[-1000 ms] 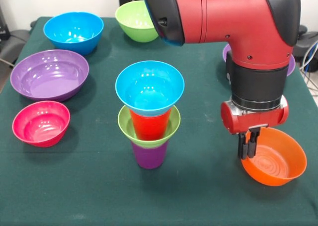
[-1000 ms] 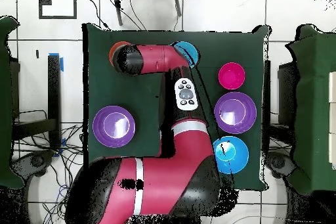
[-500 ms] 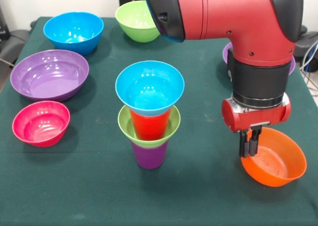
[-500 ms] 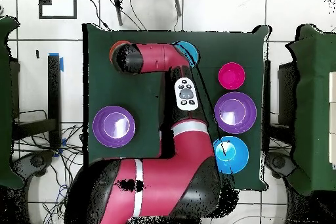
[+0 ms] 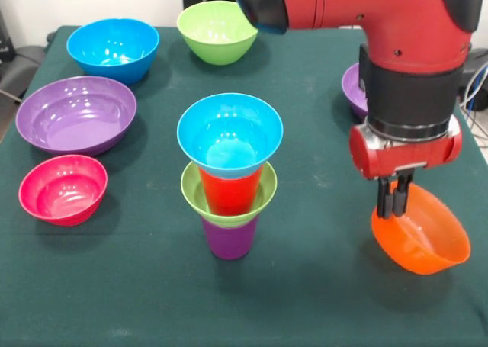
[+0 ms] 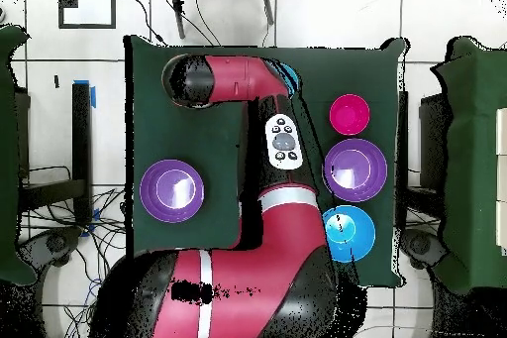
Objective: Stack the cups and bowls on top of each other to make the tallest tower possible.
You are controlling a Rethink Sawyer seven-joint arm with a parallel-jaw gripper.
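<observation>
The tower stands mid-table in the front view: a purple cup [image 5: 229, 239] at the bottom, then a small lime green bowl [image 5: 195, 194], a red cup [image 5: 229, 193] and a small blue bowl [image 5: 229, 133] on top. My gripper [image 5: 393, 202] is to the right of the tower, shut on the left rim of the orange bowl [image 5: 423, 244]. The bowl hangs tilted, lifted a little off the cloth. In the overhead view the arm [image 6: 238, 81] covers the gripper, the orange bowl and most of the tower.
On the left are a pink bowl [image 5: 62, 187], a wide purple bowl [image 5: 76, 112] and a blue bowl [image 5: 113, 48]. A lime green bowl [image 5: 217, 30] sits at the back. A second purple bowl [image 5: 353, 88] lies behind my arm at the right.
My gripper has risen and moved slightly right with the orange bowl, which has left the cloth and now hangs tilted. The tower has not moved.
</observation>
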